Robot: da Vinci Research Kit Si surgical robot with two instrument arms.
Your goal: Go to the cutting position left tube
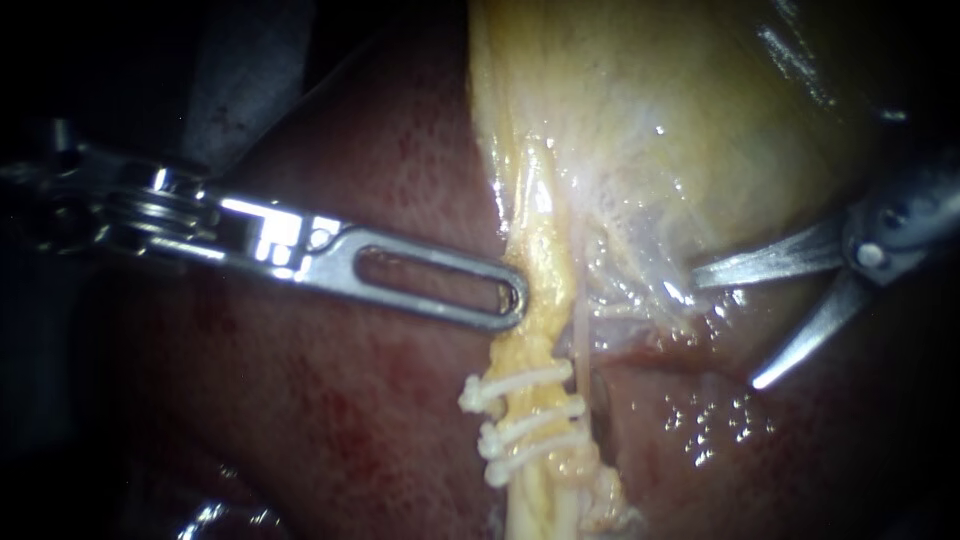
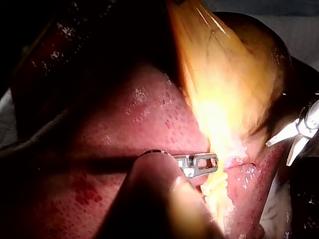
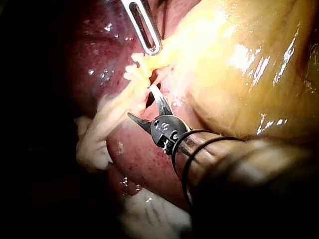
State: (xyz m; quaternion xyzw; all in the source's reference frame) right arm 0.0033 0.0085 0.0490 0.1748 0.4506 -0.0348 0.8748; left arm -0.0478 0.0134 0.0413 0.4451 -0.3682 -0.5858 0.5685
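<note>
Right instrument [image 1: 725, 330] waits beside the tubes, blades spread wide and nothing between them, probably ready to straddle the left tube [image 1: 540, 310] above the clips [image 1: 520, 420]. Left instrument [image 1: 505, 297] touches that tube, likely steadying it; whether it grips, I cannot tell.

Inside a surgical practice lab: a glistening dark-red liver [image 1: 300, 420] and a pale yellow gallbladder [image 1: 680, 120] fill every view under a harsh, close light. Two slender steel tools, the left instrument [image 1: 505, 295] and the right instrument [image 1: 725, 330], reach in from opposite sides. Three white clips [image 1: 520, 415] sit across a yellow tube [image 1: 545, 320] — and grey sheeting [image 2: 299, 25] shows beyond the organ.
</note>
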